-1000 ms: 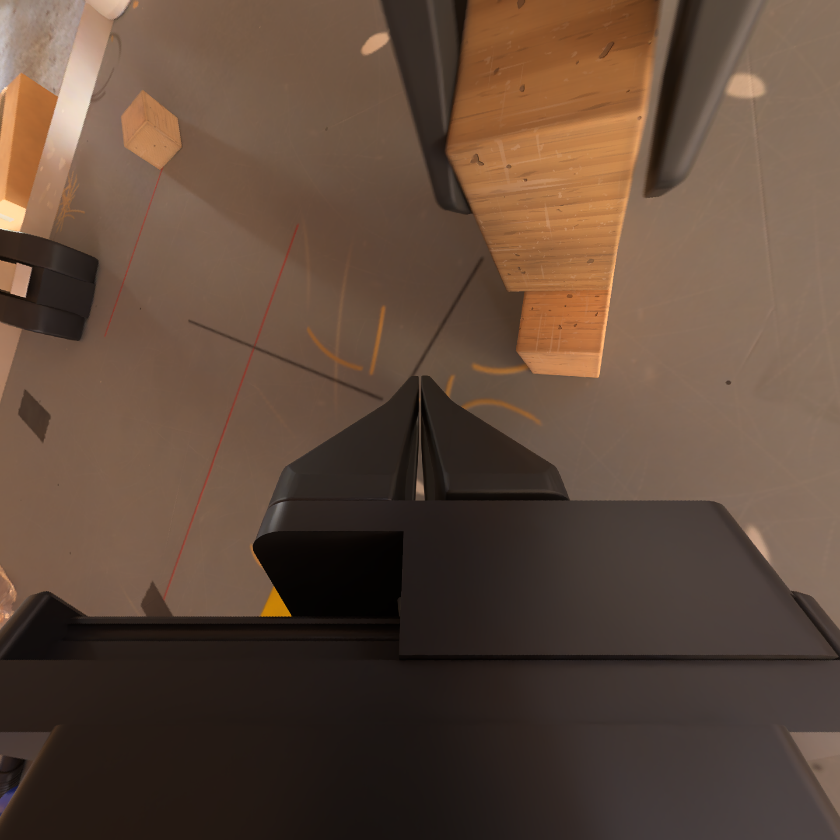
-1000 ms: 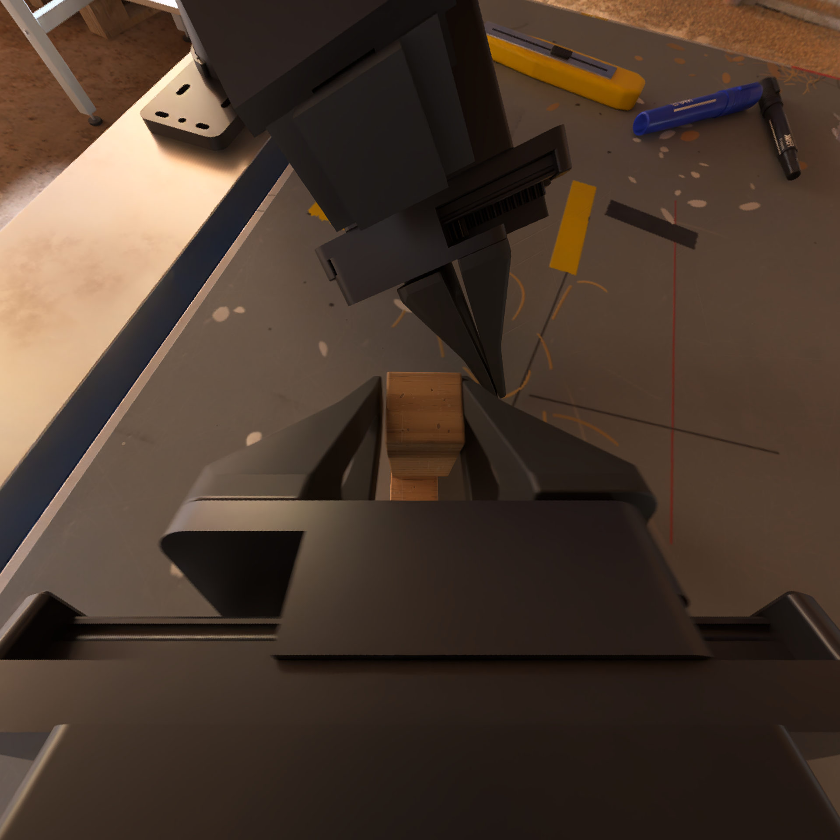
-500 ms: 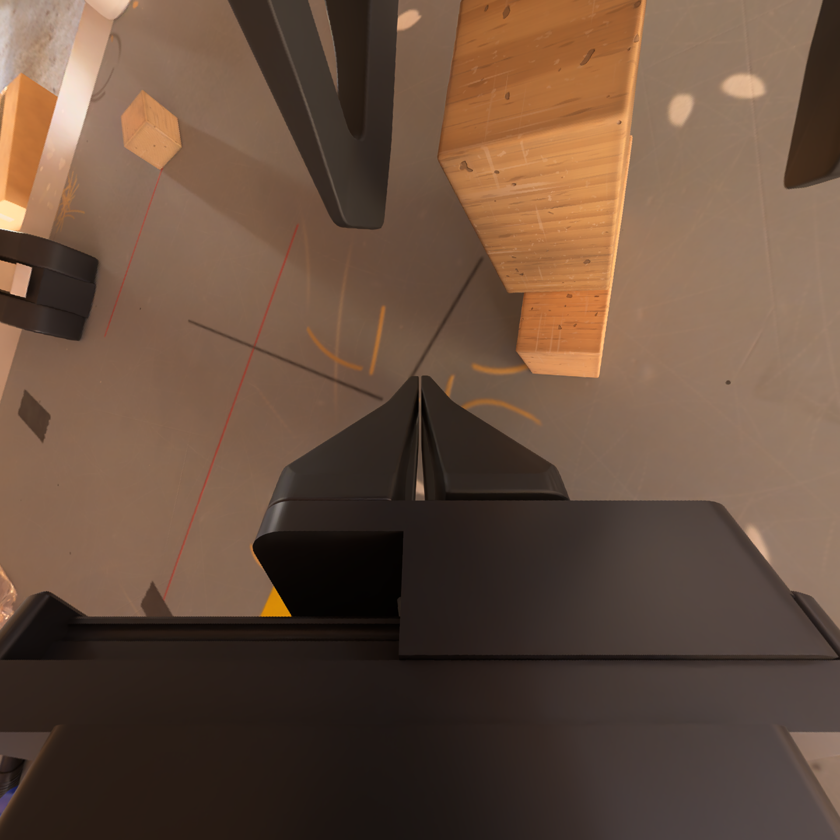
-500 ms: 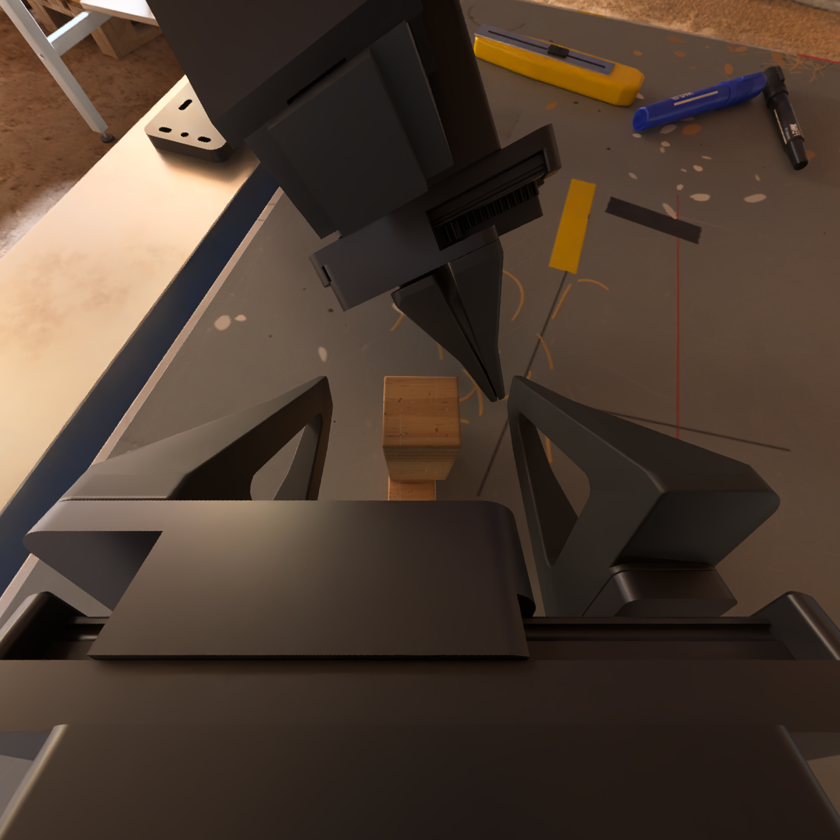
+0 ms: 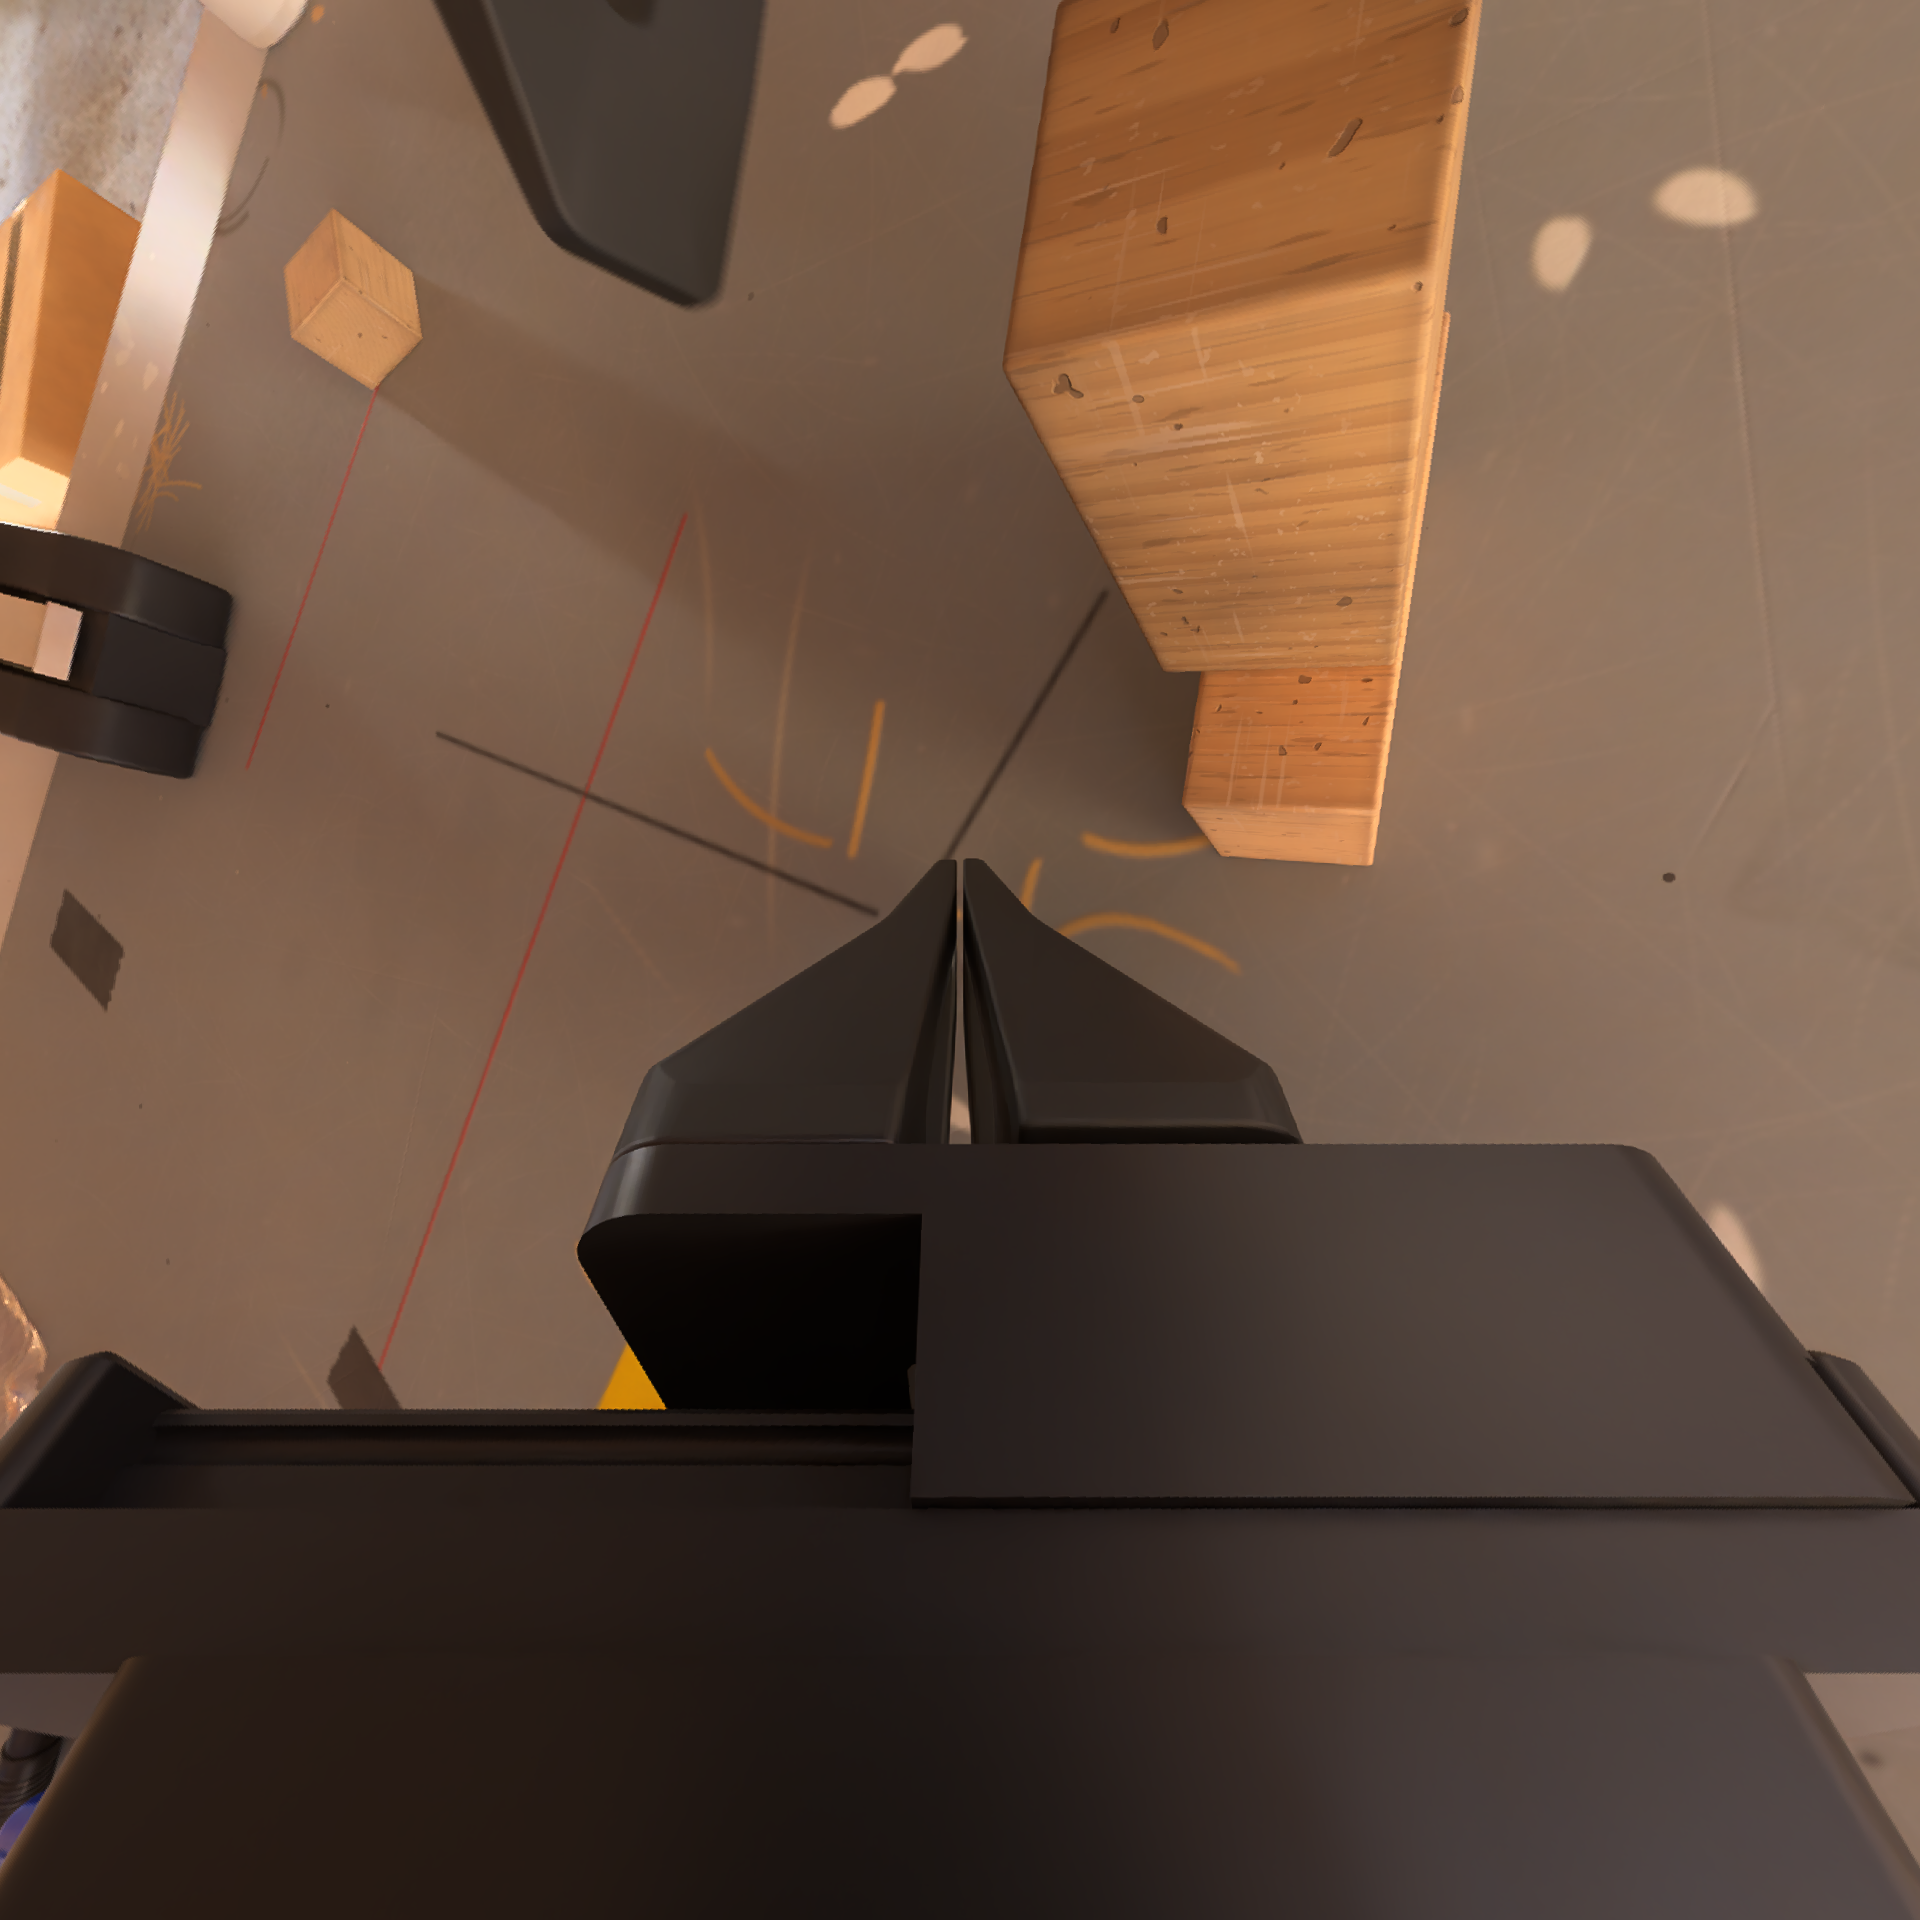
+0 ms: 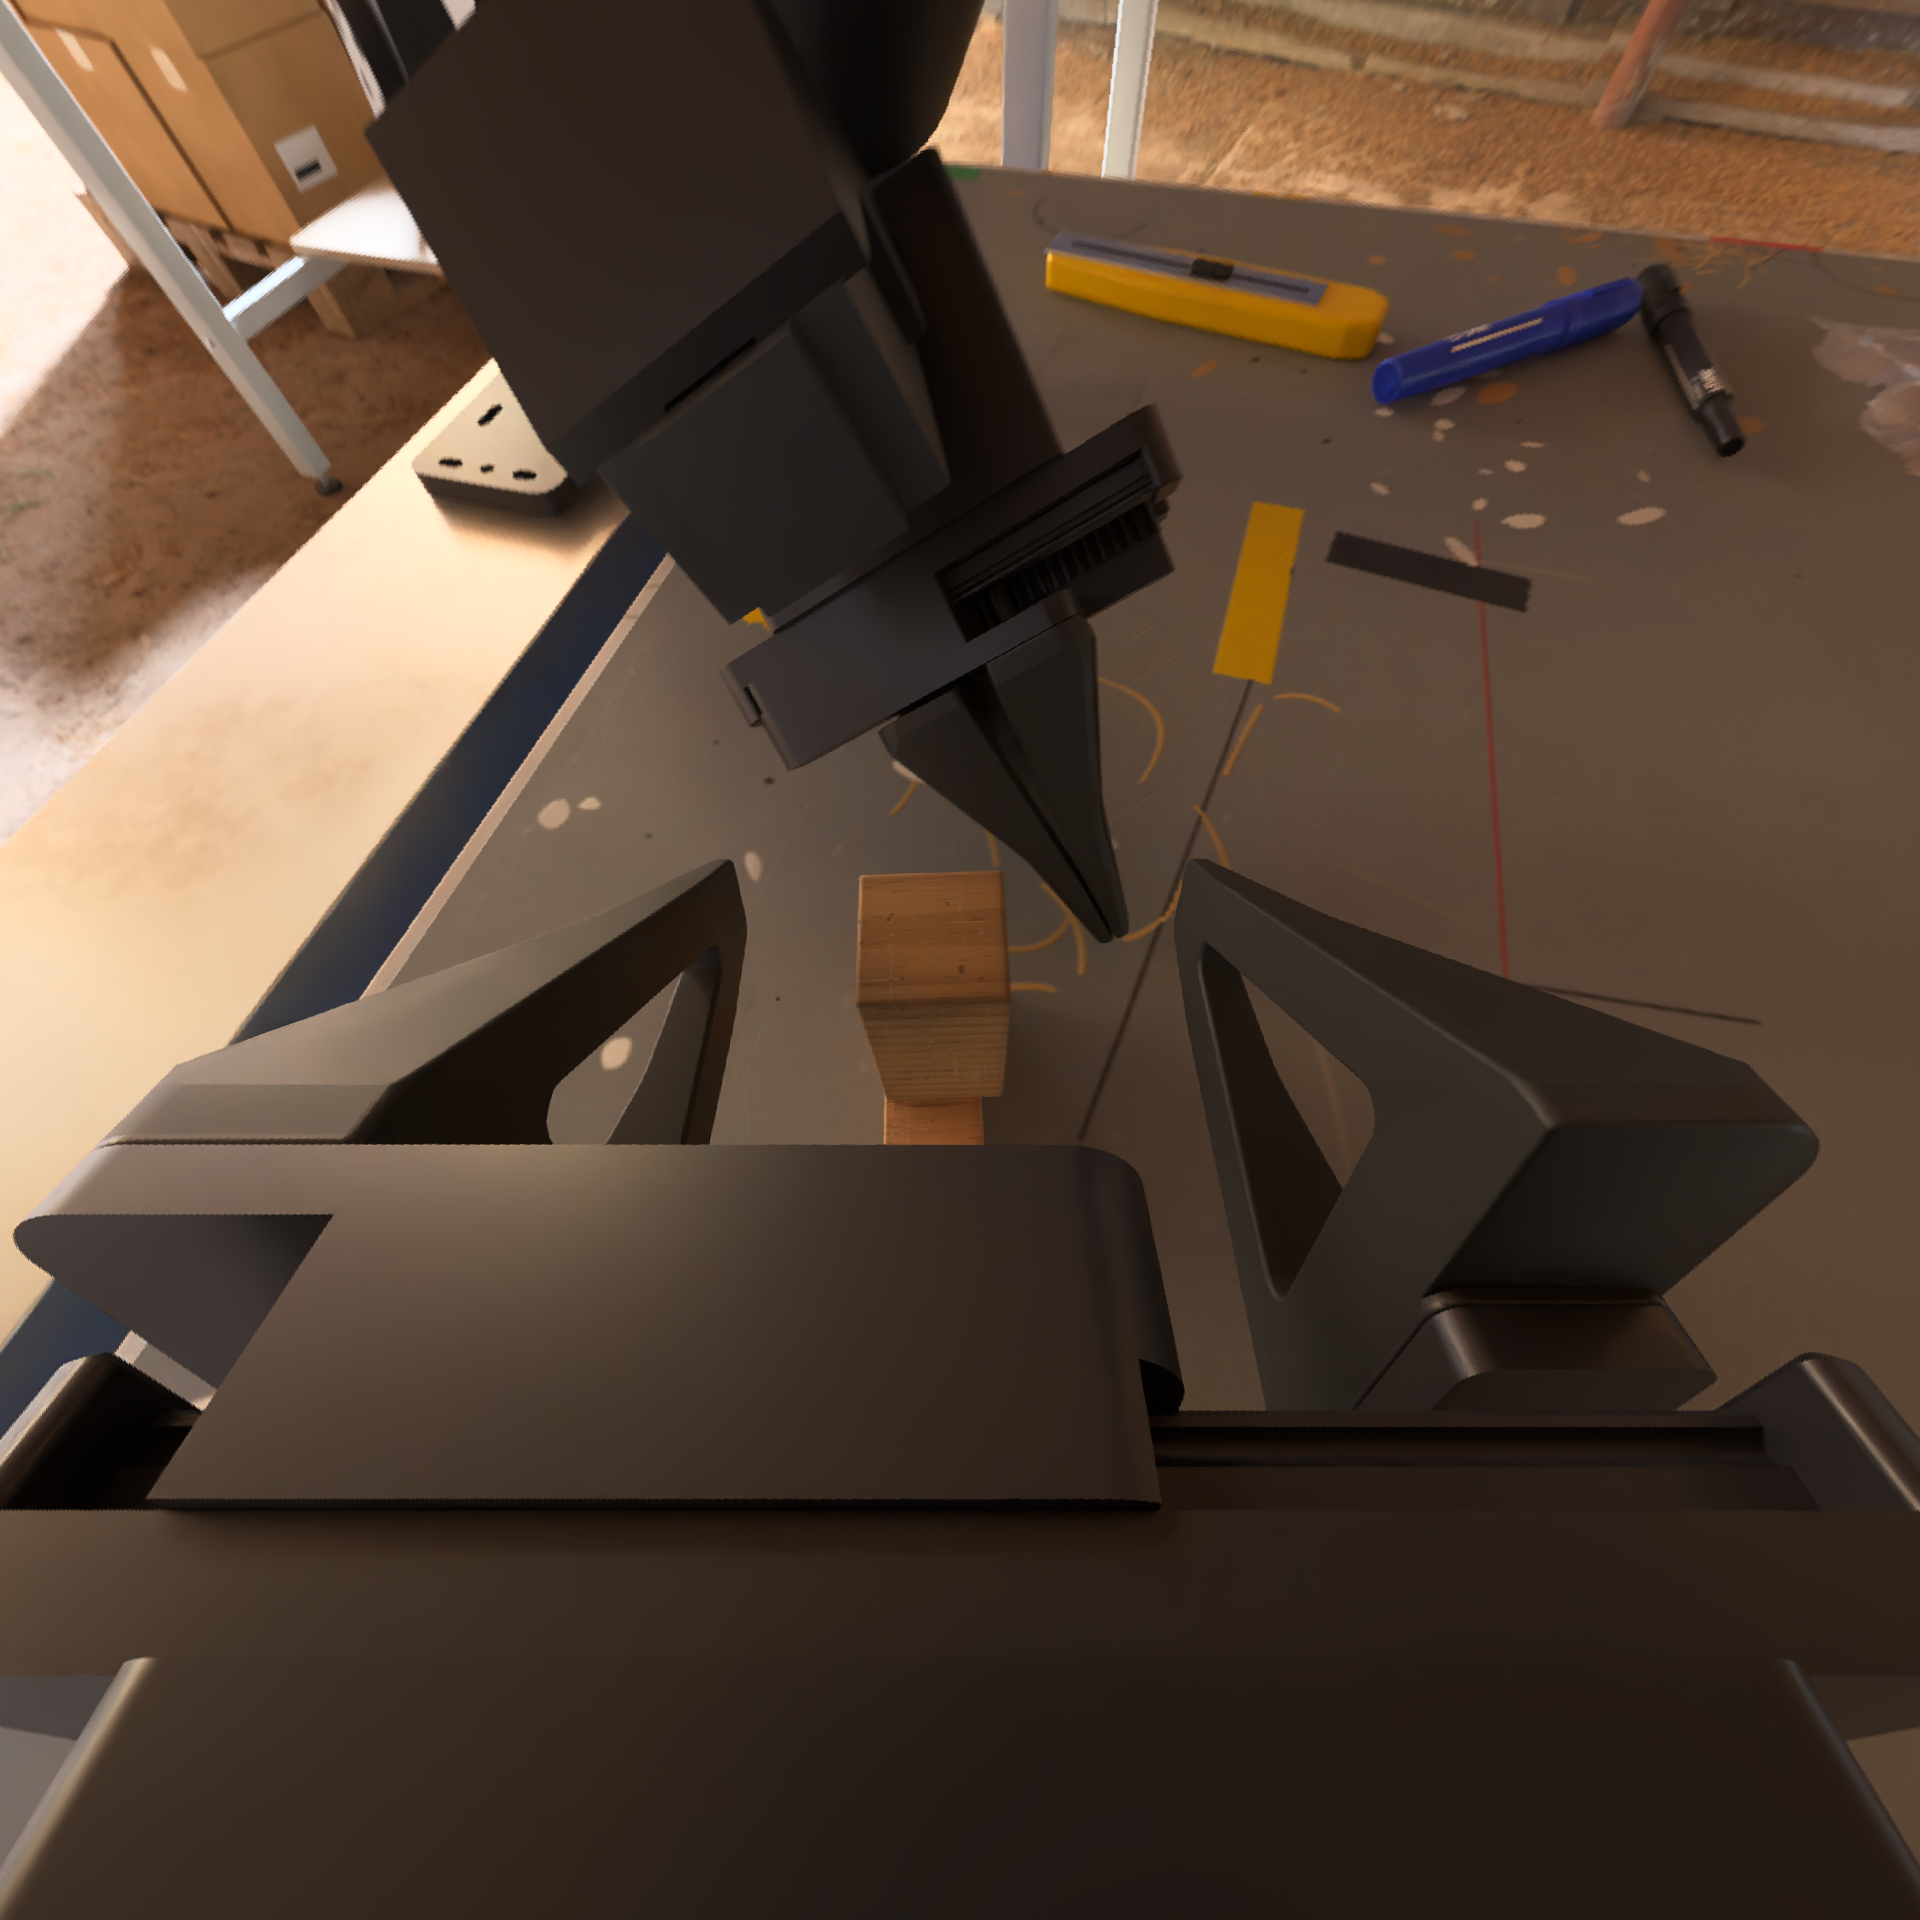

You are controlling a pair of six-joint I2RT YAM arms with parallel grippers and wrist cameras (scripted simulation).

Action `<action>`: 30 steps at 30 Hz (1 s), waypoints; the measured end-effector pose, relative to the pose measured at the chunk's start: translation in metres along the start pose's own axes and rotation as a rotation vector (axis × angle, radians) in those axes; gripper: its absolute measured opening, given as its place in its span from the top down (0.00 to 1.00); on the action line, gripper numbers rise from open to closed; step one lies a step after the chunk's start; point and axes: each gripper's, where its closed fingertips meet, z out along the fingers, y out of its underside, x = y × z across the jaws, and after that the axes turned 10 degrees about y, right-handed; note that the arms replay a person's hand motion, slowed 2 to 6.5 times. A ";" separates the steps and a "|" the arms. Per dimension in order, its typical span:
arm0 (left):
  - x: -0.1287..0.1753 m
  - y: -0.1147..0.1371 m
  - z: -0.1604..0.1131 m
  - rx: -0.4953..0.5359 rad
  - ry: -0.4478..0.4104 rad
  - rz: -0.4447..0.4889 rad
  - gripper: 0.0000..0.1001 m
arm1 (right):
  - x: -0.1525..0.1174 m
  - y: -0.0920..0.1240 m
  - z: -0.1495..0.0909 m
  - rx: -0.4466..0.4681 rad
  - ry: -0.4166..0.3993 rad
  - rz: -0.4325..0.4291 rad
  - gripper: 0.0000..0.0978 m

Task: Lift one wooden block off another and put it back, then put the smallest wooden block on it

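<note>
Our black right gripper [image 6: 961, 899] hung released above the large tan wooden block [image 6: 932, 982]; our black left gripper [image 5: 959, 878] stayed clenched, empty.

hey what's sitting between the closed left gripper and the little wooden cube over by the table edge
Nothing solid. In the left wrist view, the stretch from the left gripper to the small wooden cube is bare tabletop, marked only by drawn lines.

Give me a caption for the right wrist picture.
Open right claw above stacked blocks, left claw shut beside them.
</note>
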 end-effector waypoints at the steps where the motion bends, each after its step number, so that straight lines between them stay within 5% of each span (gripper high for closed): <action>1: 0.000 0.000 0.000 0.000 -0.001 0.000 0.99 | 0.002 -0.002 -0.002 0.013 0.005 0.009 0.28; 8: -0.001 0.001 0.000 -0.006 -0.008 -0.001 0.99 | 0.031 -0.007 -0.018 0.095 0.108 0.097 0.27; 15: -0.002 0.003 0.000 -0.012 -0.015 -0.010 0.99 | 0.085 -0.001 -0.044 0.135 0.376 0.218 0.27; 22: -0.004 0.004 0.000 -0.018 -0.027 -0.027 0.99 | 0.137 0.026 -0.074 0.079 0.664 0.332 0.19; 30: -0.007 0.005 0.000 -0.019 -0.034 -0.060 0.99 | 0.166 0.061 -0.092 -0.021 0.873 0.379 0.14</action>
